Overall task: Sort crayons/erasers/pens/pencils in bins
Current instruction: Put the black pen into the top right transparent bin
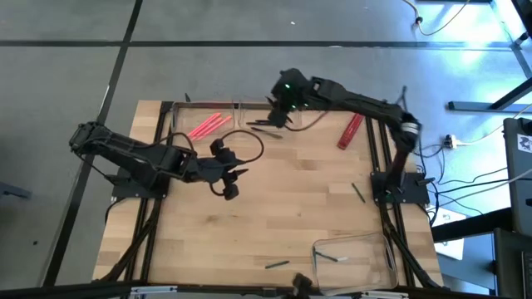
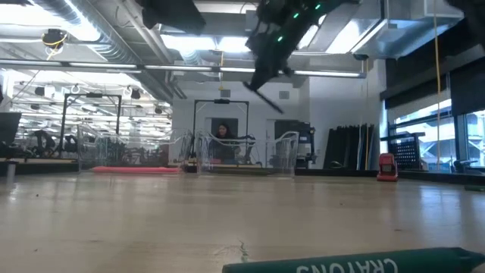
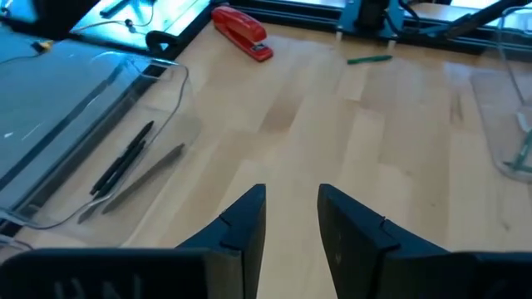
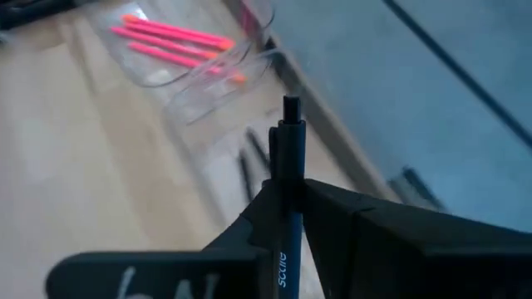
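While the left hand (image 3: 291, 218) gapes empty, right hand (image 4: 287, 208) clamped on a dark pen (image 4: 289, 158); green crayon (image 2: 356, 263) lettered "CRAYONS"

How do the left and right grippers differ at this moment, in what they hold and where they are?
The right gripper is shut on a dark pen; the left gripper is open and holds nothing. The right gripper is at the table's far edge, above the clear bin with dark pens; the left gripper is over bare wood near the table's middle. In the low view the right gripper rides high with its pen tilted; the left shows there at the top edge. Both have dark fingers.
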Tool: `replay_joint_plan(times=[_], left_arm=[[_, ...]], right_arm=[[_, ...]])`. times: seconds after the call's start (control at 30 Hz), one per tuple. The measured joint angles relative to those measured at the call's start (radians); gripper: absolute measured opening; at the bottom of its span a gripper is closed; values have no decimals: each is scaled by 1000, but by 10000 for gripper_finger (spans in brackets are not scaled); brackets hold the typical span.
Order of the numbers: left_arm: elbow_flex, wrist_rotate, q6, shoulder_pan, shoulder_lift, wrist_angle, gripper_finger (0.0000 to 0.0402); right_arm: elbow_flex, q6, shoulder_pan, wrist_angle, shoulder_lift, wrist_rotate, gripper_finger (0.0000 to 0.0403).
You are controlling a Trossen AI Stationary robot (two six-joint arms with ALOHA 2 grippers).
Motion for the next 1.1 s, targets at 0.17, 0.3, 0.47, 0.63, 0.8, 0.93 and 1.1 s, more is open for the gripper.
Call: replay_joint_plan(times=[0.17,0.3,0.47,0.63,0.8,0.93,1.1], left_arm=[[0,0,0,19,0,0,104],[0,0,-3,24,0,0,105],[0,0,-8,24,-6,0,103],[0,0,-13,24,-11,0,105],[0,1,-16,23,-10,0,102],[0,1,-17,23,-10,0,105],[0,1,-18,23,-10,-1,103]], right_arm=[[127,-113,-38,9,170,-48,46],[191,-162,-50,29,270,-102,46],[226,-189,-60,37,364,-109,46],[228,-190,-64,47,396,-108,46],[228,-209,-66,47,400,-108,46],[228,-231,-66,46,400,-107,54],[228,-234,-66,46,400,-106,92]])
